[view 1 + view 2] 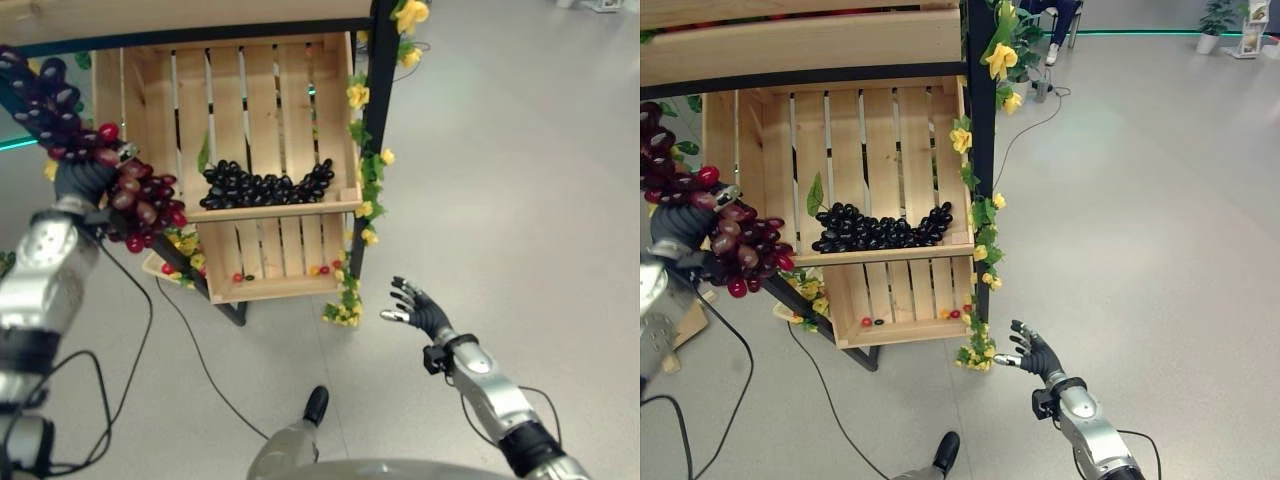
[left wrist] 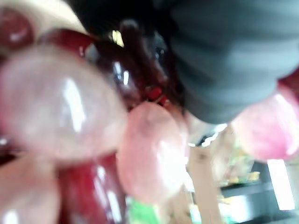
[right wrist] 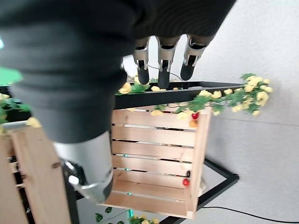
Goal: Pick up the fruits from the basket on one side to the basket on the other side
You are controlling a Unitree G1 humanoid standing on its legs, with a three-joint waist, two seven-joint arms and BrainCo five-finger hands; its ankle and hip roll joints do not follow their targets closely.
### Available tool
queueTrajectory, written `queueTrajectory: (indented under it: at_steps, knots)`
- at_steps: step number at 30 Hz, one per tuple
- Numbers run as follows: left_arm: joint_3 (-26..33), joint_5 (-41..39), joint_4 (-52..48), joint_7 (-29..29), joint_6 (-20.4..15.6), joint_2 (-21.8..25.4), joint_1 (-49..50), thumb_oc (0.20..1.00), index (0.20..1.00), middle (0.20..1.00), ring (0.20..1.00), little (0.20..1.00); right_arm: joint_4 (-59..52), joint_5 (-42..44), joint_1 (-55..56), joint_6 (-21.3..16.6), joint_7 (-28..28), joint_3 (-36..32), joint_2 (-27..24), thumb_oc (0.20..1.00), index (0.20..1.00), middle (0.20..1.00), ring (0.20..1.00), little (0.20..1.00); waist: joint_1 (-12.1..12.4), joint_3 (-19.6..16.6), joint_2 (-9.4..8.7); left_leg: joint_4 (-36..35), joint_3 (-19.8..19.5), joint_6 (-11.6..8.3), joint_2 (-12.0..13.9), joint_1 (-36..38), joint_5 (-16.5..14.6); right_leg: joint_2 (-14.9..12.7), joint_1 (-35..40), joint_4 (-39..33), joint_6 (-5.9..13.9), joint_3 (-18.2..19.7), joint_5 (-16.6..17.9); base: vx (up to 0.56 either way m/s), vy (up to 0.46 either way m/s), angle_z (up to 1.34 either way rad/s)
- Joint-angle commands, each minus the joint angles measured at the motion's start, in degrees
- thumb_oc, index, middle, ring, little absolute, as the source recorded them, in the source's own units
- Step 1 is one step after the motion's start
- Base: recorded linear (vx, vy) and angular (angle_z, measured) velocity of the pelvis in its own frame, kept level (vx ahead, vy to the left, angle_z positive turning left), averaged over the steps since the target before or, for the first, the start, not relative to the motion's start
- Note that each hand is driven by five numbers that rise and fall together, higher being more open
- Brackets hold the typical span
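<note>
A long bunch of red and dark grapes [image 1: 140,195] hangs at the upper left, to the left of the crates, and my left hand [image 1: 85,180] is shut on it. The left wrist view shows those grapes [image 2: 65,116] pressed close against the hand's cover. The upper wooden crate [image 1: 250,90] holds a row of dark grapes [image 1: 265,185] along its front lip. The lower crate [image 1: 270,265] has a few small red fruits [image 1: 322,269]. My right hand [image 1: 420,308] hovers open over the floor, below and right of the crates, its fingers [image 3: 161,65] straight and holding nothing.
Both crates sit in a black frame whose post [image 1: 378,110] carries yellow flowers [image 1: 358,96] and leaves. Another wooden shelf [image 1: 800,40] runs above. Grey floor [image 1: 520,180] spreads to the right. A person's legs [image 1: 1055,20] and a potted plant [image 1: 1218,15] are far back.
</note>
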Motion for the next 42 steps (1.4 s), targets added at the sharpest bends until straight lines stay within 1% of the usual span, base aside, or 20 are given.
queueTrajectory:
  at_steps: [1,2,3,4,5,6,8,10,11,12,18,19,20,21,23,27,30,33,39,42]
  knots:
    - [-6.8,9.9,9.2,-1.5,-1.4,5.1,-17.4,0.2,0.2,0.2,0.2,0.2,-3.3,0.8,-0.2,-2.6,0.4,3.1,-2.6,1.0,1.0,1.0,1.0,1.0,-3.3,-4.0,2.55,-2.6,1.5,-3.02,4.9,6.6,-7.7,-3.3,-5.4,3.5,3.55,0.1,0.5,0.07,0.053,-0.08]
    - [-8.1,9.9,9.9,-1.6,-1.5,5.0,-18.8,0.2,0.2,0.2,0.2,0.2,-3.3,0.9,-0.3,-2.7,0.4,2.9,-2.3,1.0,1.0,1.0,1.0,1.0,-3.0,-4.0,2.28,-2.6,1.5,-3.01,4.9,6.6,-7.7,-3.3,-5.4,3.4,3.56,0.1,0.5,0.07,0.063,-0.13]
    - [-12.8,13.1,15.6,-3.3,-0.3,4.4,-24.8,0.2,0.2,0.2,0.2,0.2,-2.8,1.5,-0.7,-2.8,0.4,4.0,-2.2,1.0,1.0,1.0,1.0,1.0,-3.8,-4.1,2.2,-2.7,2.5,-2.85,5.1,6.8,-7.9,-3.7,-5.6,3.3,4.1,0.7,0.8,0.03,0.028,-0.11]
    - [-13.8,13.2,16.1,-3.5,-0.4,4.4,-25.9,0.2,0.2,0.2,0.2,0.2,-2.7,1.5,-0.7,-2.9,0.3,3.9,-1.9,1.0,1.0,1.0,1.0,1.0,-3.6,-4.1,1.93,-2.7,2.5,-2.84,5.1,6.7,-7.9,-3.7,-5.7,3.3,4.1,0.7,0.8,0.05,0.045,-0.15]
    - [-19.0,19.7,18.7,-2.9,-0.6,5.1,-31.9,0.2,0.2,0.2,0.2,0.2,-2.4,1.6,-1.0,-3.2,0.6,4.3,-2.0,1.0,1.0,1.0,1.0,1.0,-3.7,-4.1,1.84,-2.8,3.0,-2.81,5.3,6.9,-8.0,-3.7,-5.7,3.3,4.27,1.2,0.9,0.06,0.057,-0.24]
    - [-23.8,25.2,22.9,-3.4,-0.4,3.7,-37.5,0.2,0.2,0.2,0.2,0.2,-2.2,2.4,-1.7,-3.8,0.7,5.2,-2.1,1.0,1.0,1.0,1.0,1.0,-4.4,-4.2,1.69,-2.9,3.9,-2.69,5.5,6.9,-8.0,-4.0,-6.2,3.1,4.79,1.9,1.4,0.05,0.057,-0.21]
    - [-26.8,28.2,24.5,-2.3,-0.7,3.0,-41.6,0.2,0.2,0.2,0.2,0.2,-2.1,2.7,-1.9,-4.1,0.8,5.6,-1.8,1.0,1.0,1.0,1.0,1.0,-4.4,-4.2,1.22,-3.0,4.3,-2.61,5.5,6.8,-8.1,-4.1,-6.5,3.0,4.96,2.3,1.6,0.04,0.039,-0.2]
    - [-32.7,38.5,27.9,1.7,-0.6,0.4,-48.3,0.2,0.2,0.2,0.2,0.2,-2.3,3.2,-2.6,-5.3,0.7,6.9,-2.0,1.0,1.0,1.0,1.0,1.0,-5.0,-4.1,0.59,-3.3,5.2,-2.36,5.9,6.8,-8.2,-4.4,-7.0,3.1,5.44,3.4,2.0,0.03,0.041,-0.21]
    - [-33.0,38.6,28.0,1.7,-0.6,0.3,-48.7,0.2,0.2,0.2,0.2,0.2,-2.3,3.2,-2.6,-5.3,0.7,6.9,-1.8,1.0,1.0,1.0,1.0,1.0,-4.8,-4.1,0.46,-3.2,5.2,-2.35,5.9,6.8,-8.2,-4.4,-7.1,3.1,5.44,3.4,2.0,0.04,0.038,-0.15]
    - [-33.9,41.4,29.4,2.4,-0.2,-1.9,-50.0,0.2,0.2,0.2,0.2,0.2,-2.5,3.4,-2.8,-5.5,0.5,7.4,-1.8,1.0,1.0,1.0,1.0,1.0,-5.1,-4.0,-0.02,-3.4,5.7,-2.16,6.0,6.8,-8.3,-4.6,-7.3,3.2,5.79,3.8,2.2,0.02,0.019,-0.13]
    - [-37.4,50.5,29.9,4.6,0.1,-4.6,-52.6,0.2,0.2,0.2,0.2,0.2,-2.7,3.7,-3.1,-6.3,0.3,8.1,-1.8,1.0,1.0,1.0,1.0,1.0,-5.5,-3.7,-0.57,-3.6,6.8,-1.78,6.2,6.7,-8.5,-5.2,-8.0,3.1,6.3,4.7,2.8,0.02,0.028,-0.1]
    - [-39.5,55.7,28.9,4.5,0.3,-5.3,-52.9,1.0,1.0,1.0,1.0,1.0,-3.3,3.7,-3.3,-6.6,0.2,8.2,-2.1,1.0,1.0,1.0,1.0,1.0,-5.6,-3.5,-0.71,-3.7,7.1,-1.54,6.1,6.6,-8.7,-5.4,-8.4,3.2,6.53,5.1,3.0,0.02,0.031,-0.09]
    - [-41.6,60.0,28.2,4.6,0.5,-4.7,-53.8,1.0,1.0,1.0,1.0,1.0,-3.4,3.6,-3.1,-6.9,0.3,8.2,-2.2,1.0,1.0,1.0,1.0,1.0,-5.6,-3.5,-0.73,-3.7,7.3,-1.41,6.1,6.7,-8.8,-5.5,-8.5,3.2,6.62,5.3,3.1,0.03,0.036,-0.16]
    - [-45.8,68.8,27.1,7.2,1.9,-5.4,-56.1,1.0,1.0,1.0,1.0,1.0,-3.7,3.5,-3.0,-7.3,0.5,8.6,-2.3,1.0,1.0,1.0,1.0,1.0,-5.6,-3.4,-0.82,-3.8,7.5,-1.36,6.1,6.8,-8.9,-5.5,-8.4,3.1,6.68,5.5,3.1,0.02,0.019,-0.15]
    - [-48.3,77.9,21.5,8.1,1.6,-5.3,-54.7,1.0,1.0,1.0,1.0,1.0,-4.0,3.5,-2.7,-8.6,0.5,8.7,-2.9,1.0,1.0,1.0,1.0,1.0,-5.5,-3.3,-1.09,-3.7,7.8,-1.05,5.9,6.8,-9.1,-5.7,-8.5,3.0,6.86,5.7,3.1,0.01,0.019,-0.09]
    - [-48.0,82.5,14.8,9.2,1.3,-3.3,-53.1,1.0,1.0,1.0,1.0,1.0,-4.7,3.7,-1.6,-9.3,0.4,7.8,-3.4,1.0,1.0,1.0,1.0,1.0,-5.1,-3.5,-1.43,-3.7,7.7,-0.87,5.9,6.9,-9.3,-5.9,-8.4,2.9,6.95,5.5,3.0,0.0,0.0,0.0]
    - [-46.3,82.7,11.9,9.1,1.3,-1.4,-50.9,1.0,1.0,1.0,1.0,1.0,-5.0,3.5,-0.9,-9.3,0.6,7.3,-3.3,1.0,1.0,1.0,1.0,1.0,-4.7,-3.6,-1.71,-3.7,7.5,-0.82,5.7,6.8,-9.4,-5.9,-8.1,2.6,6.96,5.1,2.9,0.0,-0.003,-0.01]
    - [-41.9,81.2,8.7,9.8,1.1,1.5,-47.1,1.0,1.0,1.0,1.0,1.0,-4.8,2.9,-0.1,-9.2,0.8,6.7,-3.0,1.0,1.0,1.0,1.0,1.0,-4.1,-3.9,-1.83,-3.6,7.1,-0.9,5.7,6.8,-9.4,-5.9,-7.8,2.2,6.83,4.6,2.9,0.0,0.0,0.0]
    - [-37.1,81.0,6.5,9.3,1.1,3.6,-41.2,1.0,1.0,1.0,1.0,1.0,-4.7,2.8,0.3,-9.3,1.0,6.2,-3.3,1.0,1.0,1.0,1.0,1.0,-3.7,-4.2,-1.73,-3.5,6.8,-1.06,5.8,6.8,-9.3,-5.6,-7.4,1.8,6.64,4.3,3.1,-0.01,-0.007,0.03]
    - [-28.9,67.3,6.7,8.5,-1.0,5.1,-35.5,1.0,1.0,1.0,1.0,1.0,-4.7,2.6,1.2,-8.3,0.9,4.7,-2.4,1.0,1.0,1.0,1.0,1.0,-3.1,-4.4,-2.08,-3.5,6.5,-1.2,5.9,6.8,-9.1,-5.5,-7.2,1.7,6.48,4.0,3.2,0.0,0.0,0.0]
